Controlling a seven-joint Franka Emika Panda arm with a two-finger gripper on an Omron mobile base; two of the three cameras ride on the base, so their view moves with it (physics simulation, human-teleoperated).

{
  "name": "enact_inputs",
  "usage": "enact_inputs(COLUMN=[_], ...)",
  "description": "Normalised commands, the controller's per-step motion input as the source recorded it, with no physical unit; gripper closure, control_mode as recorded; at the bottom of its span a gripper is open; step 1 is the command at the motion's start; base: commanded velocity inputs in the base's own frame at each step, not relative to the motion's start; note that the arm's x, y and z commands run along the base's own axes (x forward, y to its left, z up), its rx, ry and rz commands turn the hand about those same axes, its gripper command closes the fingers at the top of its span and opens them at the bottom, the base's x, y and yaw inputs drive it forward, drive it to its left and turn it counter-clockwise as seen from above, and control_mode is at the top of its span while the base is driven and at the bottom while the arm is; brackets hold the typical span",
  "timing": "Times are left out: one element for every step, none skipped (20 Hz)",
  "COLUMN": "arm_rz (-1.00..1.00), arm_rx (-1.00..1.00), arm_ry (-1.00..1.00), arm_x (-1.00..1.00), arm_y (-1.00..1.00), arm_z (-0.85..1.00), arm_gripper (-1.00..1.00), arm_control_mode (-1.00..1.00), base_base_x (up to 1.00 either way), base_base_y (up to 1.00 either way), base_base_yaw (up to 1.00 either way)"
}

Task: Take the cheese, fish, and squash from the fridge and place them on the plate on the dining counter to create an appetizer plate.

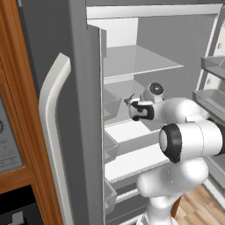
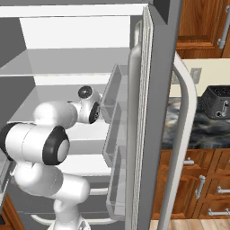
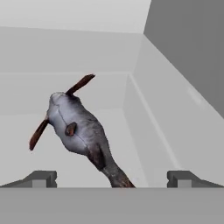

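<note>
Inside, from the left base view, the white arm reaches into the open fridge (image 1: 88, 132), whose long curved white handle (image 1: 52, 132) runs down the door on the near left. The hand sits over a middle white shelf (image 1: 132, 129), level with it, and the gripper (image 1: 131, 105) points toward the left side of the compartment. A small dark shape with thin fins, the fish (image 1: 129, 100), shows right at the front of the gripper, touching or almost touching it; this view is too small to say which. Door bins (image 1: 213, 99) stand off to the far side of the arm, behind the hand.

From the right base view, the arm's elbow and wrist hide the front of the hand, so the jaws' stance cannot be read there. The hand lies inside the fridge, just beside the clear door bins (image 2: 114, 121) of the open door. Beyond the door, well apart from the hand, is a marbled counter top (image 2: 188, 130) with a black appliance (image 2: 218, 102) on it.

From the hand view, the gripper (image 3: 112, 179) stands wide apart, its two fingertips (image 3: 41, 178) low at either side. The fish lies between and just ahead of them on the pale shelf, grey-bodied, tail end nearest the hand and fins spread farther away. Neither fingertip touches it.
</note>
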Motion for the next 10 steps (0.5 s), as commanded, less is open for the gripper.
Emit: enact_inputs(arm_rz=[0.00, 0.00, 0.00, 0.00, 0.00, 0.00, 0.00, 0.00, 0.00, 0.00], arm_rx=[0.00, 0.00, 0.00, 0.00, 0.00, 0.00, 0.00, 0.00, 0.00, 0.00], arm_ry=[0.00, 0.00, 0.00, 0.00, 0.00, 0.00, 0.00, 0.00, 0.00, 0.00], arm_x=[0.31, 0.31, 0.32, 0.34, 0.33, 0.32, 0.31, 0.31, 0.31, 0.31], arm_y=[-0.01, -0.02, -0.02, -0.01, -0.01, 0.00, 0.00, 0.00, -0.01, -0.01], arm_z=[-0.13, -0.14, -0.14, -0.16, -0.18, -0.19, -0.21, -0.22, -0.22, -0.21], arm_gripper=[-1.00, -1.00, -1.00, -1.00, -1.00, -1.00, -1.00, -1.00, -1.00, -1.00], arm_control_mode=[-1.00, -1.00, -1.00, -1.00, -1.00, -1.00, -1.00, -1.00, -1.00, -1.00], base_base_x=[0.00, 0.00, 0.00, 0.00, 0.00, 0.00, 0.00, 0.00, 0.00, 0.00], base_base_y=[0.00, 0.00, 0.00, 0.00, 0.00, 0.00, 0.00, 0.00, 0.00, 0.00], base_base_yaw=[0.00, 0.00, 0.00, 0.00, 0.00, 0.00, 0.00, 0.00, 0.00, 0.00])
